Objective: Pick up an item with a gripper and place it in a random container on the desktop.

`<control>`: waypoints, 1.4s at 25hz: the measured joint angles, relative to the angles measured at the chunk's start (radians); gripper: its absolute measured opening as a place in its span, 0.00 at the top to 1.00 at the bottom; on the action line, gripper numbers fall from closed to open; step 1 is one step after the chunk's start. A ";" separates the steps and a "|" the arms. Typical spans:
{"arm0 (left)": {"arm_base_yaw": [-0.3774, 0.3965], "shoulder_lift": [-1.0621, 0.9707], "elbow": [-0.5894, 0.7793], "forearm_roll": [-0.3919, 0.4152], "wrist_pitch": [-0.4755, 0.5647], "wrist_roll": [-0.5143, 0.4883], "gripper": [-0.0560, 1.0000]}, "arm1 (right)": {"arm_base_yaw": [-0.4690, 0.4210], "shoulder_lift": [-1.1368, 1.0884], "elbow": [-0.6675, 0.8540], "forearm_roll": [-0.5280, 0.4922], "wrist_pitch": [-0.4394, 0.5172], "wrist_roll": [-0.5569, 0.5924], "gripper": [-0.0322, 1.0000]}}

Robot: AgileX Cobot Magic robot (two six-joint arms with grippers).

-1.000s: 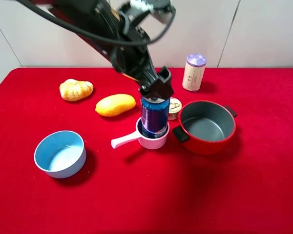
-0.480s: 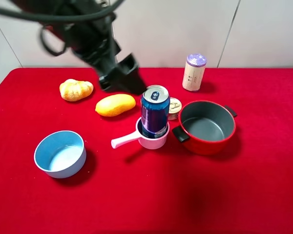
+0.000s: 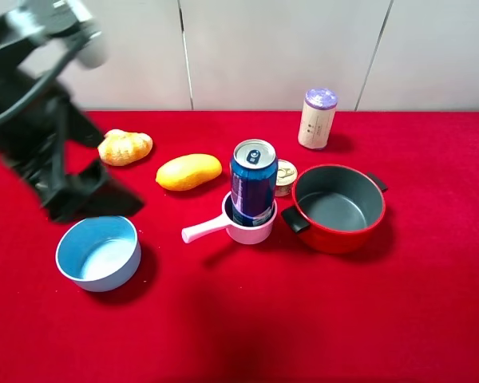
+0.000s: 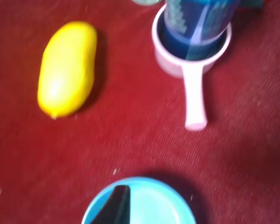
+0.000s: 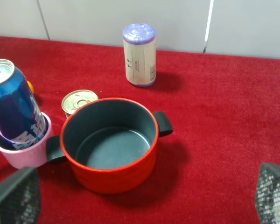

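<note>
The blue can (image 3: 251,183) stands upright inside the pink saucepan (image 3: 201,232) at the middle of the red desktop (image 3: 247,319). No gripper touches it. My left gripper (image 3: 96,199) is open and empty, blurred by motion, far left of the can and high above the light blue bowl (image 3: 104,279). The left wrist view shows the can (image 4: 198,18), the saucepan (image 4: 194,93) and one dark fingertip (image 4: 116,205) over the bowl. My right gripper (image 5: 142,205) is wide open and empty, short of the red pot (image 5: 116,175), with the can (image 5: 14,109) and saucepan (image 5: 23,156) beside it.
The red two-handled pot (image 3: 335,235) stands right of the saucepan, a short tin (image 3: 286,175) behind them. A cream cylinder with a purple cap (image 3: 317,120) stands at the back. A yellow mango (image 3: 188,171) and a bread roll (image 3: 124,146) lie back left.
My left gripper has let go of the can and swung away from it, far to the left. The can stays upright in the saucepan.
</note>
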 joint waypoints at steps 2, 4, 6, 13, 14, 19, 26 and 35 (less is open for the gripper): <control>0.035 -0.062 0.052 0.000 0.000 0.000 0.01 | 0.000 0.000 0.000 0.000 0.000 0.000 0.30; 0.076 -0.128 0.106 -0.002 0.000 0.000 0.01 | 0.000 0.000 0.000 0.000 0.000 0.000 0.30; 0.115 -0.194 0.151 -0.002 0.000 0.000 0.01 | 0.000 0.000 0.000 0.000 0.000 0.000 0.30; 0.234 -0.496 0.301 -0.005 0.032 0.000 0.01 | 0.000 0.000 0.000 0.000 0.000 0.000 0.30; 0.247 -0.542 0.315 -0.009 0.038 0.000 0.01 | 0.000 0.000 0.000 0.000 0.000 0.000 0.30; 0.284 -0.731 0.332 -0.035 0.111 -0.026 0.01 | 0.000 0.000 0.000 0.000 0.000 0.000 0.30; 0.365 -0.904 0.332 -0.037 0.245 -0.077 0.01 | 0.000 0.000 0.000 0.000 0.000 0.000 0.30; 0.414 -1.072 0.332 -0.037 0.255 -0.078 0.01 | 0.000 0.000 0.000 0.000 0.000 0.000 0.30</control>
